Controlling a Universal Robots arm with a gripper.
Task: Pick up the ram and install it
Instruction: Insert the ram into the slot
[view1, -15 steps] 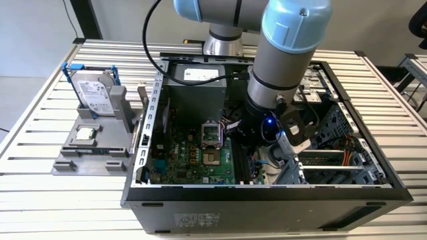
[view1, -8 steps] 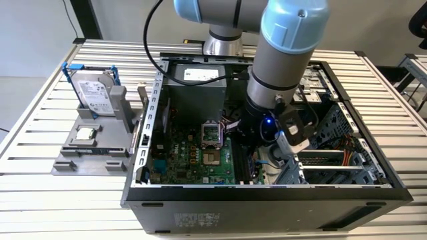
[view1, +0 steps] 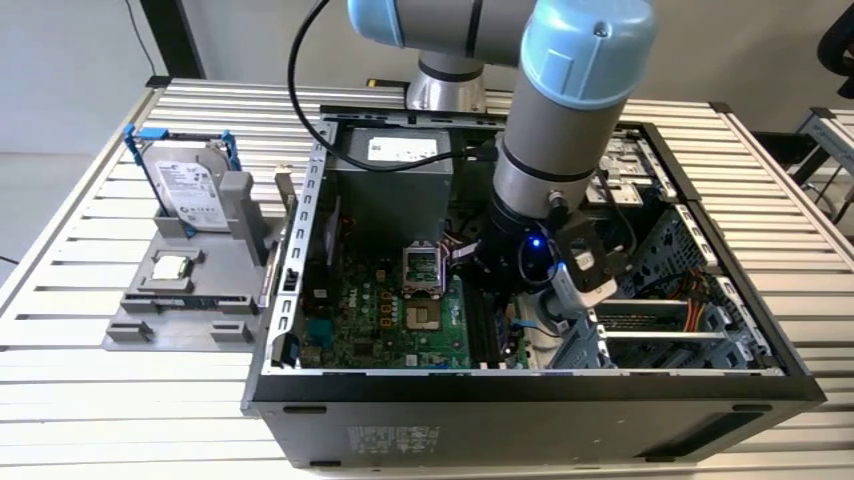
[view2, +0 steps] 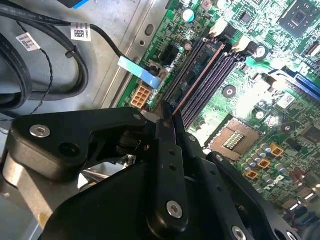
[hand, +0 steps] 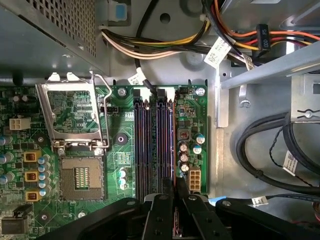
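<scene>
Ram going into the motherboard slots

From the hard drive (view1: 191, 190) parked left on the desk (view1: 80, 380), look right into the case (view1: 534, 385): the gripper (view2: 167, 120) has its jaws clamped on the ram (view2: 200, 75), whose long axis runs along the slots (hand: 150, 140), directly above them.

Exterior high — wrists near motherboard (hand: 125, 145)

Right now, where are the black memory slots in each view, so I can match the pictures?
Exterior view: the memory slots lie inside the case, between the empty processor socket and the arm.
Second wrist view: they run away from the claw, with the ram edge-on along them.
First wrist view: they lie just beyond the claw tips, mid-board.
Shared landmark: the processor socket beside the slots.
</scene>
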